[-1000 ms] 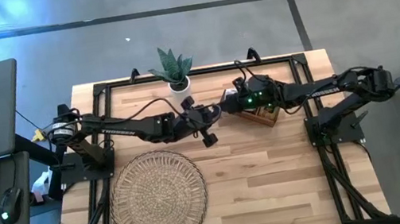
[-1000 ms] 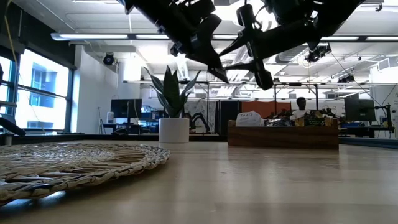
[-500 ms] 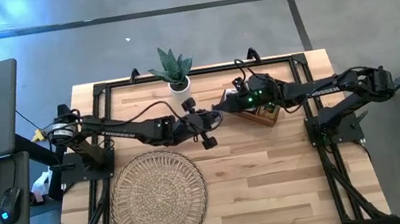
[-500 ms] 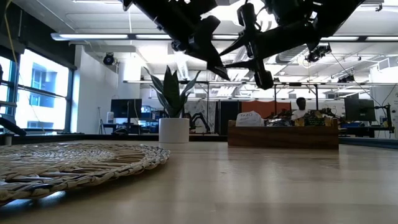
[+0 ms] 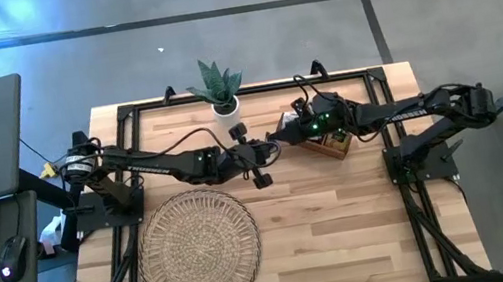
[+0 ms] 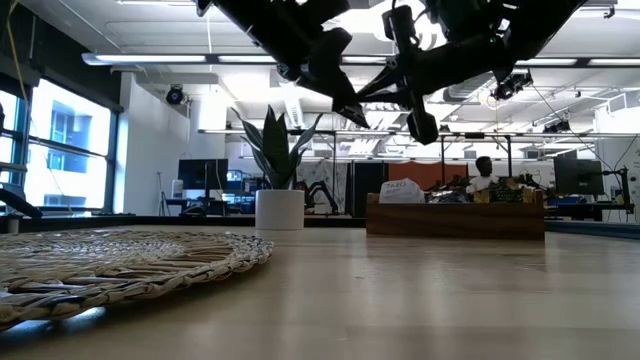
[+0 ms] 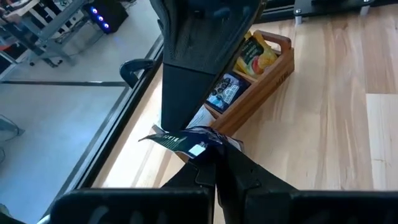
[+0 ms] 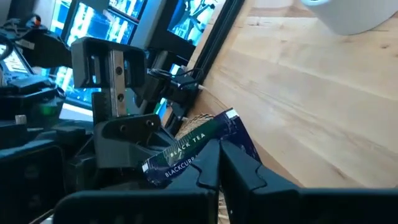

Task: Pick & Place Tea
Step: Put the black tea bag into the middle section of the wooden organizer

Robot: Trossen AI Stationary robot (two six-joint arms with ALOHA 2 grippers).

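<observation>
A dark blue tea sachet [image 8: 199, 140] printed "BLACK TEA" hangs in the air between my two grippers, above the table's far middle. My left gripper [image 7: 217, 155] and my right gripper [image 8: 219, 149] are both shut on it, and they meet tip to tip [image 5: 274, 140] just left of the wooden tray [image 5: 332, 140]. The same sachet [image 7: 189, 142] shows in the left wrist view. More tea sachets [image 7: 227, 90] stand in the tray's compartments. My left gripper pinches one edge of the sachet [image 7: 200, 148] between its two fingers, coming roughly level from the table's left. The sachet is lifted clear of the table and sticks out beyond the fingertips. My right gripper pinches the sachet's lower long edge [image 8: 210, 142] between its two fingers, coming roughly level from the table's right, opposite the left gripper. The sachet lies tilted across the fingertips, clear of the table.
A big round woven mat [image 5: 198, 251] lies at the near left. A potted plant [image 5: 221, 87] stands at the far edge. The tray [image 6: 455, 218] sits at the far right of centre. A person [image 6: 484, 172] shows in the room behind.
My right gripper has shut on the sachet that my left gripper holds; its fingers stood apart a second ago. My left gripper's wrist has rolled a little. Neither arm has shifted place.
</observation>
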